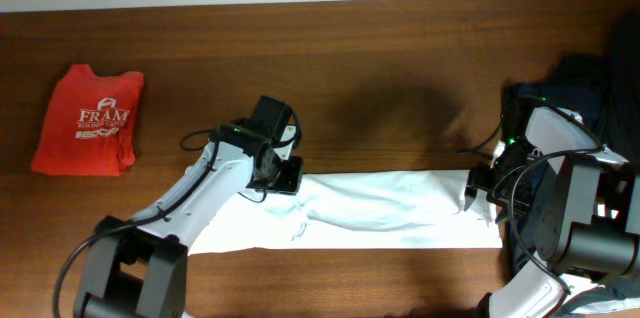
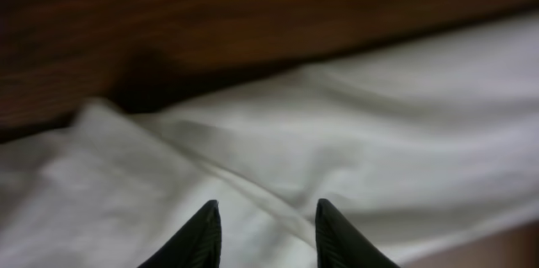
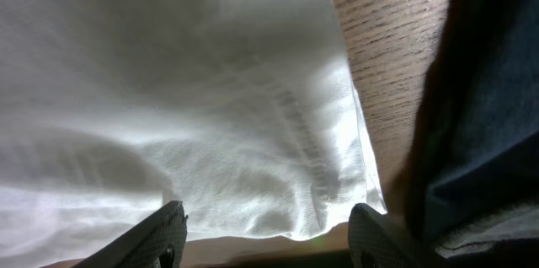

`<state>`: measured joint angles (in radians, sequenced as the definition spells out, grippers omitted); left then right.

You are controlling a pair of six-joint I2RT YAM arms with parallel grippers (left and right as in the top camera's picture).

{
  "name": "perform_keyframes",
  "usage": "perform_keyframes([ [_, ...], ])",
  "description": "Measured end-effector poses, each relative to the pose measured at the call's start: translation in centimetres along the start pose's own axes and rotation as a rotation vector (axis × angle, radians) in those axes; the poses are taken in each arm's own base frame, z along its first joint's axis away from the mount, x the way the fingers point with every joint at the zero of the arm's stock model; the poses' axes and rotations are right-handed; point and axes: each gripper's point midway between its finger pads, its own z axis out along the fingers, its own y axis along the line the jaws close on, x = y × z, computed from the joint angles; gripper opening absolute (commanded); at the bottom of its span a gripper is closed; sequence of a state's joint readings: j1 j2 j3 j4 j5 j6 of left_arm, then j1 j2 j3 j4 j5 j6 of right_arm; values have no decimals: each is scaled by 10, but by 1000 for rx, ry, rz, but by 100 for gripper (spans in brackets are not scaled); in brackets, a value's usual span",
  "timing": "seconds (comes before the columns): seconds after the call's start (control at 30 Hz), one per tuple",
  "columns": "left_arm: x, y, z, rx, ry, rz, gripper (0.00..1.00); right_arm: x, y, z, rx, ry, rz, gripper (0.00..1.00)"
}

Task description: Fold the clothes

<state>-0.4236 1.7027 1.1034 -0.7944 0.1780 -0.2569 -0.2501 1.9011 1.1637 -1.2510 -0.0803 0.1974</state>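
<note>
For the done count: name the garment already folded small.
The red FRAM T-shirt, far left; the white shirt lies in a long band, the dark garment heaped.

The overhead view looks straight down on the whole counter (image 1: 380, 68). Both wrist views sit close over the white shirt (image 1: 400, 213), fingers (image 2: 202, 238) at 6 o'clock; all three share it.

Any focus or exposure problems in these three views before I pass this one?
Overhead: evenly lit and sharp, soft shadow on the table above the white T-shirt; dark clothes at right lose detail. Left wrist: soft, blurred, wood very dark, left gripper a silhouette. Right wrist: crisp hem stitching and wood grain, upper fabric slightly washed out.
</note>
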Motion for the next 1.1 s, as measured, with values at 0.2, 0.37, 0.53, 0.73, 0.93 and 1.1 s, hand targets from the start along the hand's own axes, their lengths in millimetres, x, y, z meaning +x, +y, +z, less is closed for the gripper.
perform_keyframes([
  [0.2,0,28,30,-142,35,-97,37,0,0,0,0,0,0,65],
  [0.37,1,32,34,-162,43,-114,31,0,0,0,0,0,1,65],
  [0.53,-1,32,33,-168,35,-119,5,0,0,0,0,0,1,65],
  [0.73,4,30,31,-159,64,-122,0,0,0,0,0,0,0,65],
  [0.93,-2,-2,13,-17,73,-68,1,0,0,0,0,0,0,66],
  [1.1,8,-30,12,32,87,23,28,0,0,0,0,0,1,66],
])
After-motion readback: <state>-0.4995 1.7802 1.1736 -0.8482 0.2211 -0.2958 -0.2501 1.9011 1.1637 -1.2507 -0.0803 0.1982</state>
